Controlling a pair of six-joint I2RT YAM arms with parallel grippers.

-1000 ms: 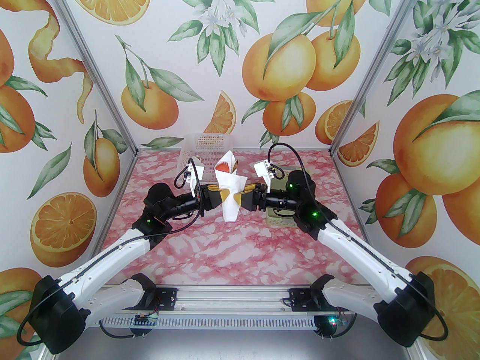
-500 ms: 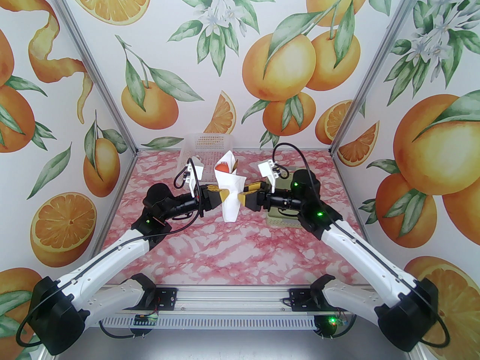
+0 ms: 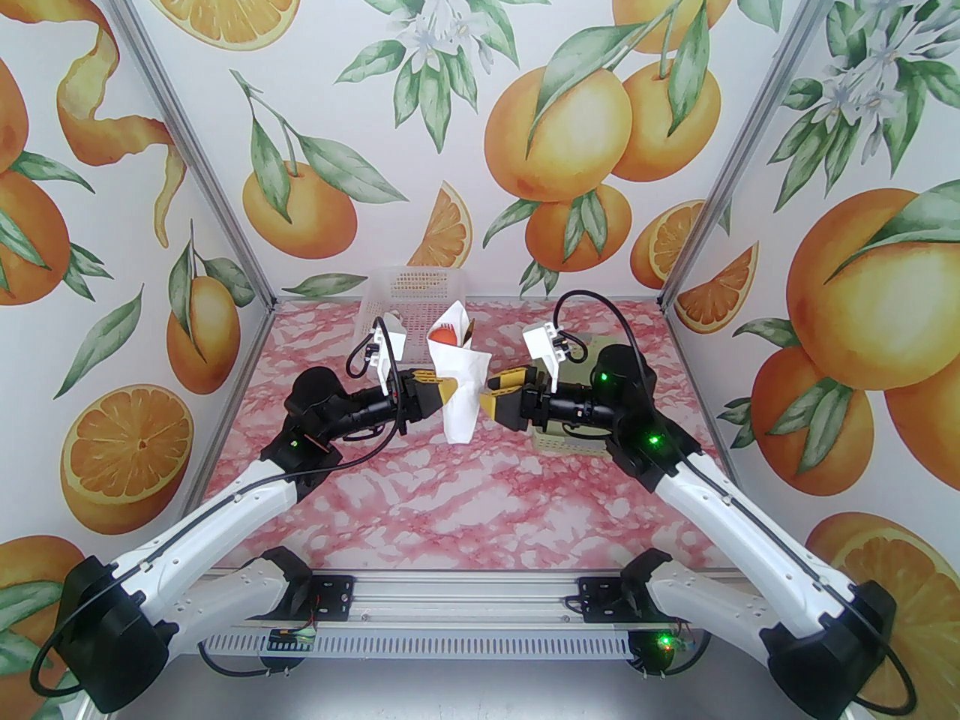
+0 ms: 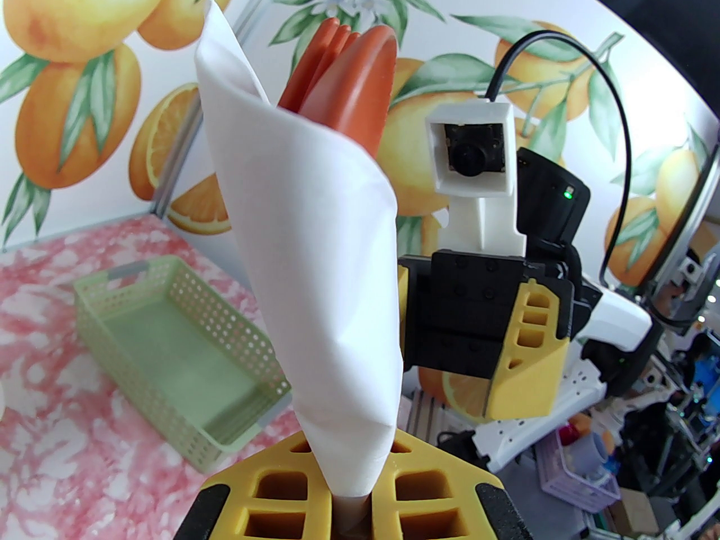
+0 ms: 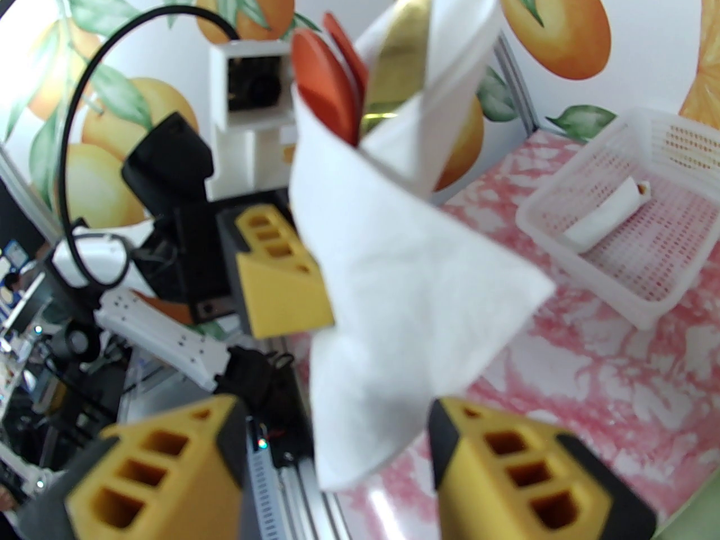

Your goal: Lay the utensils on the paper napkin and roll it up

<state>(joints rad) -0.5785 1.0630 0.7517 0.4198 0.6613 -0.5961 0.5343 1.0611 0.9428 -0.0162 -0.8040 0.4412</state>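
Observation:
The paper napkin (image 3: 461, 391) is a white cone-like roll held upright above the table, also seen in the left wrist view (image 4: 320, 279) and the right wrist view (image 5: 388, 279). Red-orange tips of the utensils (image 3: 442, 336) (image 4: 351, 76) (image 5: 326, 88) stick out of its top, with a gold blade (image 5: 402, 59) beside them. My left gripper (image 3: 450, 389) (image 4: 351, 487) is shut on the roll's lower part from the left. My right gripper (image 3: 491, 396) (image 5: 337, 442) stands open just off the roll's right side, its fingers wide apart.
A white perforated basket (image 3: 416, 286) (image 5: 635, 296) stands at the back of the table with another slim white paper roll (image 5: 607, 217) lying in it. A pale green basket (image 3: 562, 443) (image 4: 101, 301) sits under my right arm. The table is pink marble-patterned.
My right gripper has let go of the roll, opened wider and drawn back to the right. The left gripper and the roll have stayed in place.

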